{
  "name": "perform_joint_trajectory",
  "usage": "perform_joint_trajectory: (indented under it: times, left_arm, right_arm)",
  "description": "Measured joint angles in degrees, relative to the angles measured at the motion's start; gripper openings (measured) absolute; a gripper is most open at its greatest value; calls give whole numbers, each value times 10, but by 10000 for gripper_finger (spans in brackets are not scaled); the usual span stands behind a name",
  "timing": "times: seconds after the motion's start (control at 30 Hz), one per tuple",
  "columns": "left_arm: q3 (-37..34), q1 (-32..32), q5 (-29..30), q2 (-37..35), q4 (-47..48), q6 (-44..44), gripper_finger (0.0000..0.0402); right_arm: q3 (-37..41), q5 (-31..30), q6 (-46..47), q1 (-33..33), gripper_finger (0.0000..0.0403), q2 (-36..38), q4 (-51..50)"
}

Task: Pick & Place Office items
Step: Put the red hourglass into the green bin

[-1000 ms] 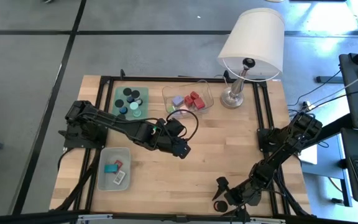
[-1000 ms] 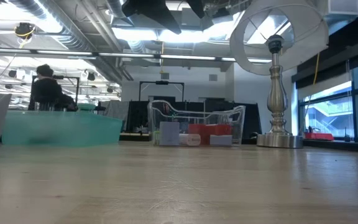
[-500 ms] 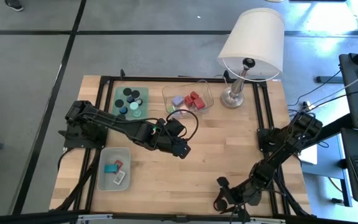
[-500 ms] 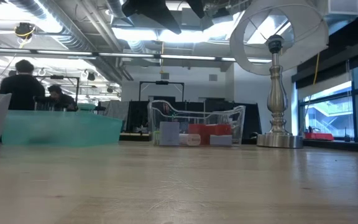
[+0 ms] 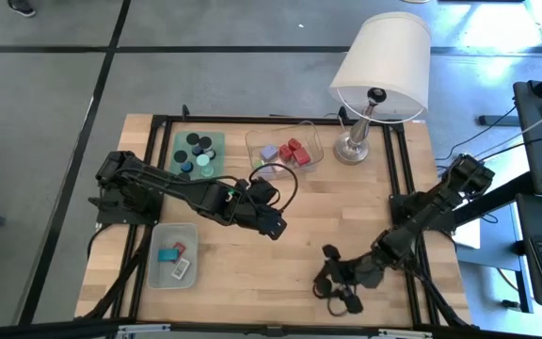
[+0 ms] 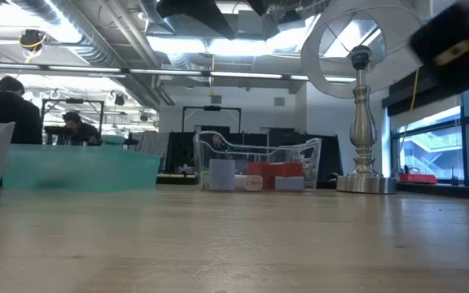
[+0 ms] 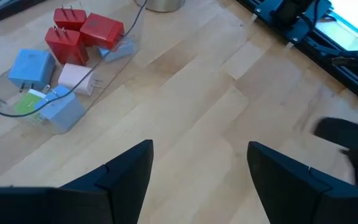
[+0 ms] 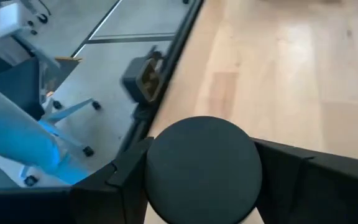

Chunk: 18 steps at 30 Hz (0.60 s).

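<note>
My right gripper (image 5: 333,282) hovers near the table's near edge, right of centre, shut on a black round cap (image 8: 197,168). My left gripper (image 5: 276,229) stands open over the middle of the table with nothing between its fingers (image 7: 197,168). Several black and teal round caps lie on the green mat (image 5: 183,141) at the far left. Red, lilac, pink and green little blocks (image 7: 73,37) lie in the clear tray (image 5: 310,135). A teal and a red piece and a flat labelled rectangle lie in the grey tray (image 5: 158,245). My right gripper pinches the black round cap by opposite sides of its rim (image 8: 151,171) between its two fingers. The cap's flat round face is turned toward the wrist camera. The fingers slant down toward the table's near left, and the cap looks lifted off the wood.
A lamp with a white shade (image 5: 381,64) and a metal foot (image 5: 352,146) stands at the far right. Black frame rails (image 5: 405,179) run along the table's edges. Bare wood (image 5: 346,217) lies between the two grippers. People show in the room beyond (image 6: 10,106).
My right gripper has shut on the black cap that lay by the near edge. It has then risen with the cap and swung toward the table's left and away from the near edge. My left arm has kept still.
</note>
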State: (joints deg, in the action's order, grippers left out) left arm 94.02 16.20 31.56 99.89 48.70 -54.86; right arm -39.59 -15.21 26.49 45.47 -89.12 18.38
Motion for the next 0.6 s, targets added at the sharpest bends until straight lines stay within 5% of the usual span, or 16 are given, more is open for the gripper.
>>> perform_joint_trajectory:
  times: [0.27,0.6]
  left_arm:
    - [0,3,-5,-60,85,30,257]
    - [0,2,15,-107,143,159,257]
  right_arm:
    - [0,26,-17,-116,210,0,4]
    - [0,-20,79,-284,210,0,18]
